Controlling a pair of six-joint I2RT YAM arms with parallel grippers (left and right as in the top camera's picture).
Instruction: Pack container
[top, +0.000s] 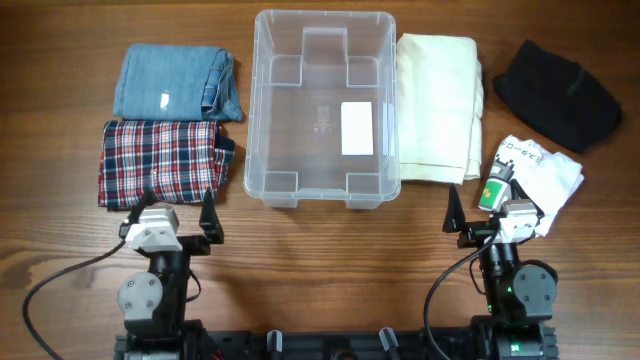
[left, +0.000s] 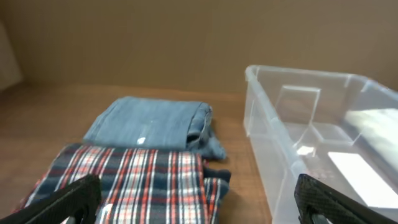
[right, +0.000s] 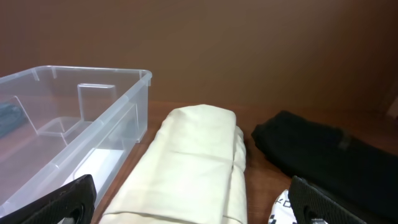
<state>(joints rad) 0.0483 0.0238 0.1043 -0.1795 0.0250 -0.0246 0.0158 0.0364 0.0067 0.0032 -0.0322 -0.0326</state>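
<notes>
The clear container (top: 265, 110) stands empty at the table's middle, a white label (top: 356, 128) on its base; it also shows in the left wrist view (left: 261, 118) and the right wrist view (right: 134, 99). Left of it lie folded blue jeans (top: 175, 80) and a folded plaid shirt (top: 160, 160). Right of it lie a folded cream cloth (top: 437, 105), a black garment (top: 555, 95) and a white printed garment (top: 540, 175). My left gripper (top: 168, 215) is open and empty in front of the plaid shirt (left: 143, 180). My right gripper (top: 488, 210) is open and empty in front of the cream cloth (right: 193, 162).
The wooden table (top: 320, 270) runs in front of the container between the two arm bases. A brown wall (right: 249, 50) stands behind the table. A small green and white print on the white garment shows by the right wrist.
</notes>
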